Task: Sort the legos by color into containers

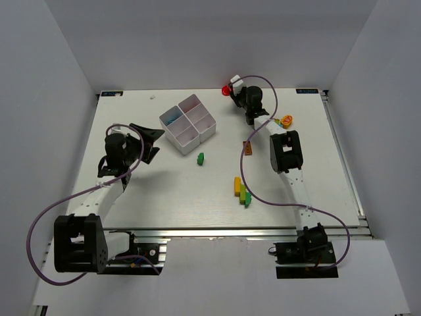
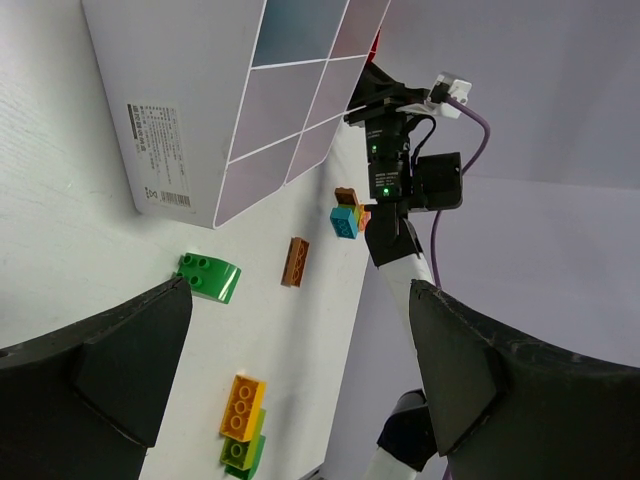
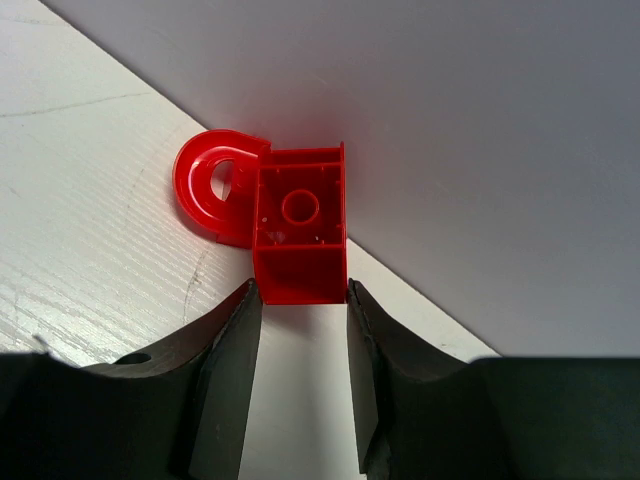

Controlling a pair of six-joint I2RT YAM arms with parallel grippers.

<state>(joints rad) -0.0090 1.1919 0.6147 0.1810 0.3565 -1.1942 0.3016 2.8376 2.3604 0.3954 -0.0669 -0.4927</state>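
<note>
My right gripper [image 3: 300, 295] is shut on a red lego [image 3: 298, 225], a square brick with a red arch piece stuck to its left side. The brick's near end sits between the fingertips. Seen from above, that gripper [image 1: 235, 91] and the red lego [image 1: 227, 88] are at the table's back edge, right of the white six-compartment container [image 1: 172, 137]. My left gripper [image 1: 158, 143] stands wide open with nothing in it, just left of the container [image 2: 170, 130]. Loose legos lie in the middle: a green one [image 1: 200, 157], a brown-orange one [image 1: 248, 148] and a yellow-and-green cluster [image 1: 241, 191].
An orange-and-yellow cluster [image 1: 286, 121] lies beside the right arm's forearm. In the left wrist view the green lego [image 2: 210, 277], the brown one [image 2: 295, 261] and the yellow-and-green cluster [image 2: 243, 405] lie beyond the open fingers. White walls enclose the table on three sides.
</note>
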